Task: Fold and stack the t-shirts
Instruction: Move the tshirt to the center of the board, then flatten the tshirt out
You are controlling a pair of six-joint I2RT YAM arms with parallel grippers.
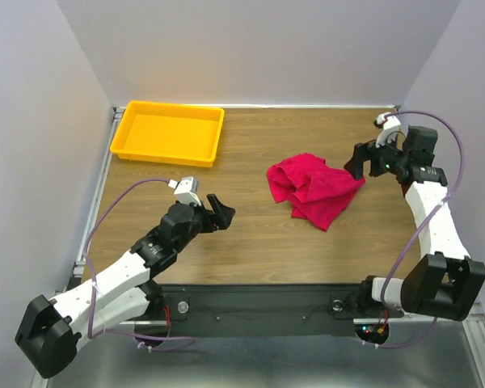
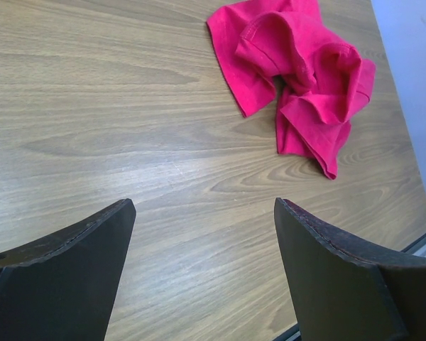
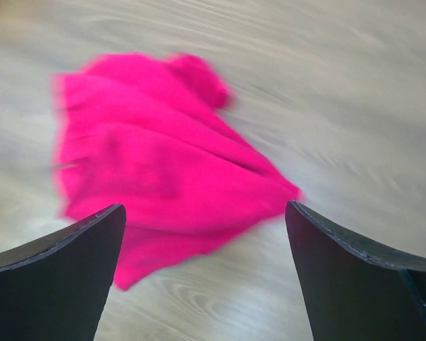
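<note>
Our left gripper (image 1: 219, 212) hangs spread wide, empty, above the wood-grain table (image 1: 259, 145). Right of centre lies the crumpled crimson-pink cloth t-shirt (image 1: 314, 187): light and limp, so we would pinch a hem edge. Just beside it, our right gripper (image 1: 362, 162) gapes empty.

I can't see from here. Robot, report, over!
Left gripper open, right gripper open, both empty. T-shirt crumpled, unfolded. Nothing blocking it.

Left arm (image 1: 121, 279) low, stretched forward and to right from base. Left gripper (image 1: 220, 212) level, jaws spread wide. Right arm (image 1: 432, 218) folded at elbow, forearm running toward far side. Right gripper (image 1: 357, 162) turned left and downward, jaws spread wide.
</note>
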